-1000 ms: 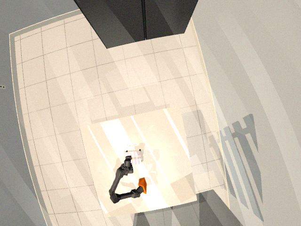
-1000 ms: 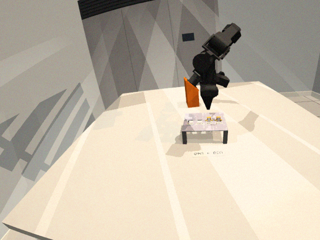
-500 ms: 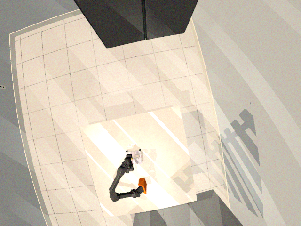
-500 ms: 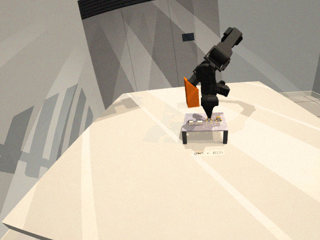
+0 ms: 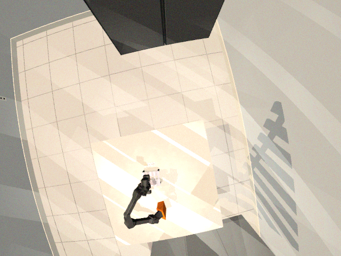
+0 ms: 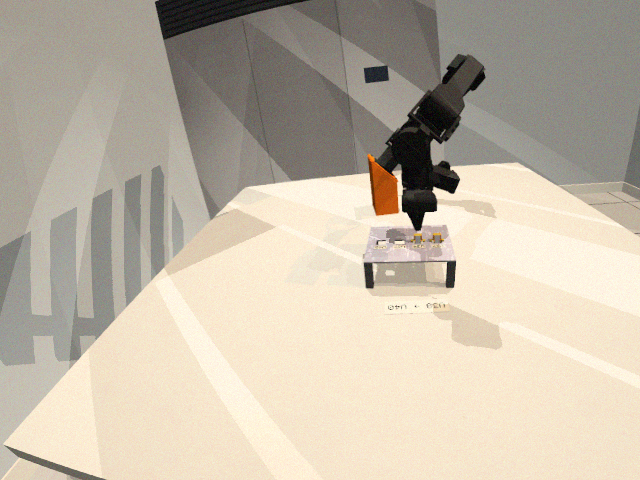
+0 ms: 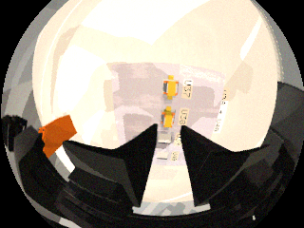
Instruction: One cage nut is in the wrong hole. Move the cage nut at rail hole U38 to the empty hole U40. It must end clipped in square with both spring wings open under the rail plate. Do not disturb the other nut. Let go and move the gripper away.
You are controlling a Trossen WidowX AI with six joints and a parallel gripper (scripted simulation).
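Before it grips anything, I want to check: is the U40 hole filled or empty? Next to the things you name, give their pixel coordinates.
Empty: the U40 hole (image 6: 381, 242) (image 7: 161, 155) shows pale, with no yellow nut in it.
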